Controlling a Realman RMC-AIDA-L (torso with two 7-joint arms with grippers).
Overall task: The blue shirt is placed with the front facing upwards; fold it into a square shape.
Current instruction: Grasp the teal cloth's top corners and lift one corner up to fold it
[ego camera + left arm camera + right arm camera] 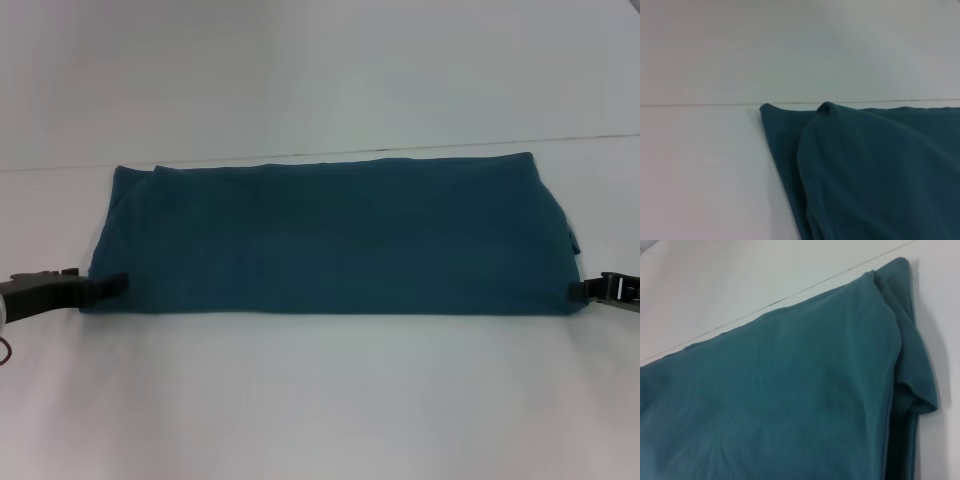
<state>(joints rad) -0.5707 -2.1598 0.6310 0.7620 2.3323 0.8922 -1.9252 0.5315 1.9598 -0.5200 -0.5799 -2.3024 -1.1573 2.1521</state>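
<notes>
already folded lengthwise into a wide band across mid-frame, blue shirt [330, 240], left gripper [108, 284] and right gripper [582, 291] fingers at its lower corners, grip unclear, crosswise folds into a square left.

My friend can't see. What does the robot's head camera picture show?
A blue shirt, folded into a long wide band, lies on a white table. The left gripper and right gripper sit at its two near corners.
</notes>
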